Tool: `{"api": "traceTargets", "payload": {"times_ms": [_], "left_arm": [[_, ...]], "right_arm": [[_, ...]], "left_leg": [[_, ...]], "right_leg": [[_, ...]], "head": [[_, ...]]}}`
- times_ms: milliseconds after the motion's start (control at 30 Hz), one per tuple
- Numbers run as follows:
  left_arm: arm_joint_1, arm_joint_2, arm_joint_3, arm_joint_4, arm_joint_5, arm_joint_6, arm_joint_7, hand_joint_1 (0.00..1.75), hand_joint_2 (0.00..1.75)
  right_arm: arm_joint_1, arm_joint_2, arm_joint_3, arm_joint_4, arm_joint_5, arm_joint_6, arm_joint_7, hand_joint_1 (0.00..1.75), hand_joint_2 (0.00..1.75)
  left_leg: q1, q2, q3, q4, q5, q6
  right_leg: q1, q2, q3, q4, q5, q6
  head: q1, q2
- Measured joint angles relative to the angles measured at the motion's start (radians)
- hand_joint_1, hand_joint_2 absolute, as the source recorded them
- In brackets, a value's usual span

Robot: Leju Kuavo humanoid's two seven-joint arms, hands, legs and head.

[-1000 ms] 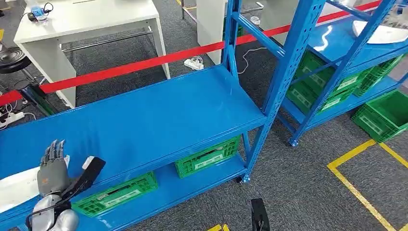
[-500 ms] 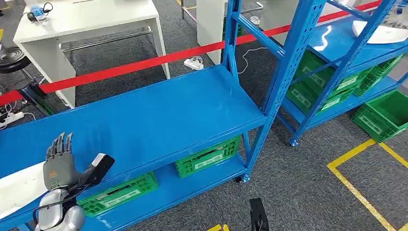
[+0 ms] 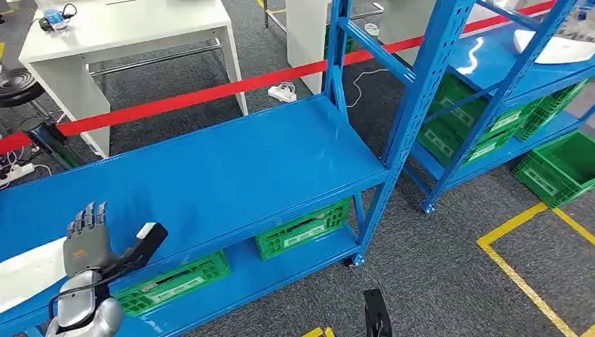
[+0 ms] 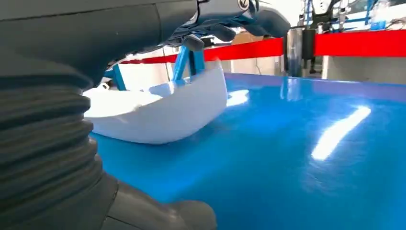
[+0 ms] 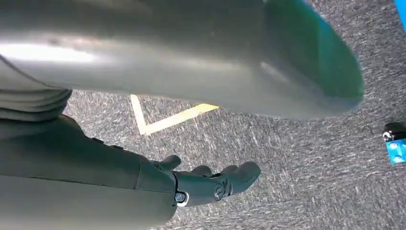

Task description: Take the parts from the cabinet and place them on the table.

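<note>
Green crates (image 3: 302, 230), red barrier tape (image 3: 196, 97), yellow floor lines (image 3: 523, 281).

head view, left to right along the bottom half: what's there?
White part → left hand → green crate → second green crate → blue upright → yellow floor tape

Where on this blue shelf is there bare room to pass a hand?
The blue shelf is bare from the left hand across to the blue upright. It is crowded only at the near left corner, where the white part lies beside that hand.
</note>
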State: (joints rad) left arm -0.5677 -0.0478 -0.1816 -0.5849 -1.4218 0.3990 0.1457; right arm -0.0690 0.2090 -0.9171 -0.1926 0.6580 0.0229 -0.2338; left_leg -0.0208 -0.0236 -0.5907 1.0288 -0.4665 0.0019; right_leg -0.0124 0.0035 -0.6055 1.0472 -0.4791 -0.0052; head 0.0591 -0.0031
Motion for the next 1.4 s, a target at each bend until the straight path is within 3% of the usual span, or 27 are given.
{"api": "traceTargets", "payload": {"times_ms": [467, 1033, 1067, 1400], "left_arm": [[0.006, 0.046, 0.071, 0.036, -0.089, 0.048, 0.065, 0.00, 1.75], [0.007, 0.053, 0.127, 0.036, -0.132, 0.020, 0.124, 0.00, 1.75], [0.007, 0.057, 0.132, 0.036, -0.132, 0.019, 0.124, 1.75, 1.75], [0.024, 0.063, 0.155, 0.039, -0.144, -0.033, 0.084, 1.75, 1.75]], "right_arm": [[0.000, 0.004, 0.000, 0.000, 0.023, -0.001, 0.003, 0.00, 0.00], [0.000, 0.004, 0.000, 0.000, 0.032, -0.002, -0.001, 0.00, 0.00], [0.000, 0.004, 0.000, 0.000, 0.032, -0.002, -0.001, 0.00, 0.00], [0.000, 0.004, 0.000, 0.000, 0.033, -0.004, -0.015, 0.00, 0.00]], "left_leg": [[0.000, 0.000, 0.002, 0.000, 0.000, 0.000], [0.000, 0.000, 0.006, 0.000, -0.001, 0.000], [0.000, 0.000, 0.007, 0.000, -0.001, 0.000], [0.000, 0.000, 0.007, -0.001, -0.001, -0.001]], "right_leg": [[0.000, 0.000, 0.003, 0.000, 0.000, 0.000], [0.000, -0.001, 0.007, 0.000, 0.000, 0.000], [0.000, -0.001, 0.007, 0.000, 0.000, 0.000], [0.000, -0.001, 0.008, 0.000, -0.001, 0.000]], "head": [[0.000, 0.000], [0.000, 0.000], [0.000, 0.000], [0.000, 0.000]]}}
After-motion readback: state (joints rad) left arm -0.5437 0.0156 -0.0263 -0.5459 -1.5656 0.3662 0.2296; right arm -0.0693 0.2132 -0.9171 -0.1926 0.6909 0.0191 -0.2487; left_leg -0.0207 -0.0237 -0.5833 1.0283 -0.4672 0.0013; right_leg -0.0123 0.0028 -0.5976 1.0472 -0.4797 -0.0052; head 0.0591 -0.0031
